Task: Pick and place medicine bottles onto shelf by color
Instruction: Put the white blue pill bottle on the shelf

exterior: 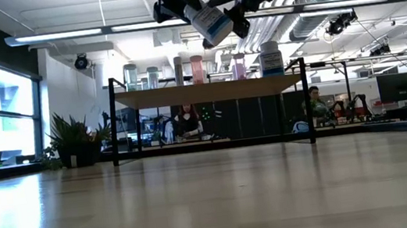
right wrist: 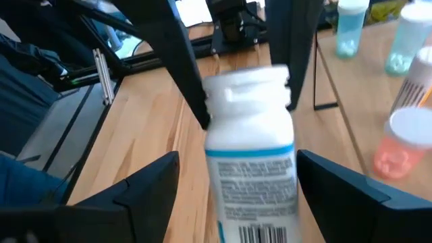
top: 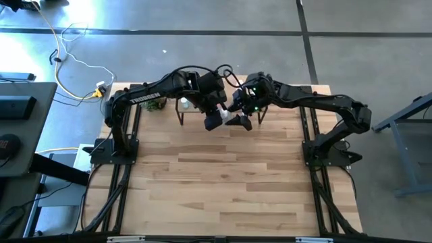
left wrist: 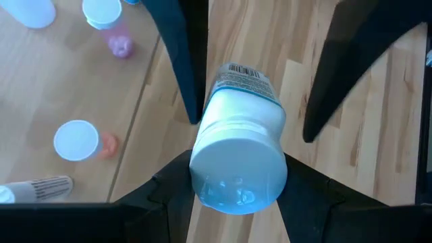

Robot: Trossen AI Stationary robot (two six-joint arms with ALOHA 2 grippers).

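The left hand clamps a large white medicine bottle by its cap end, held tilted in the air above the table, just in front of the shelf. The right hand meets it there with its fingers spread wide on either side of the bottle's labelled body (contact cannot be told from these views). On the shelf stand several bottles: pale blue, pink, and a large white one. A small green plant sits at the table's far edge, left of the shelf.
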